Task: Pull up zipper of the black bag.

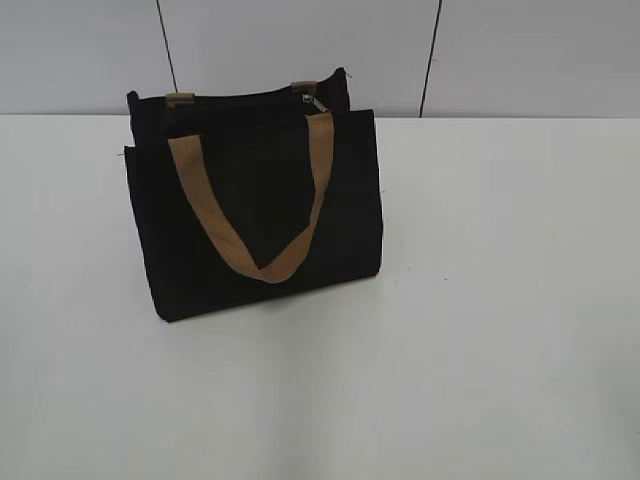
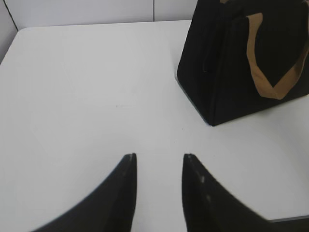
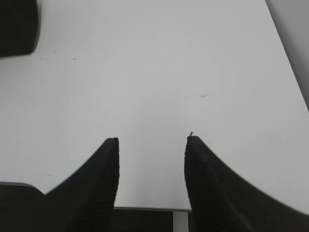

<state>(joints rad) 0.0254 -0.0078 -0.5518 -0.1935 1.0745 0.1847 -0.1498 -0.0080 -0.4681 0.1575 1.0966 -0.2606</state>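
The black bag stands upright on the white table, left of the middle in the exterior view. A tan strap handle hangs down its front. The zipper runs along its top edge, with the small silvery pull at the right end. The bag also shows at the top right of the left wrist view and as a dark corner at the top left of the right wrist view. My left gripper is open and empty, well short of the bag. My right gripper is open and empty near the table's front edge.
The white table reaches a grey panelled wall just behind the bag. The table's front edge lies under my right gripper. Neither arm shows in the exterior view.
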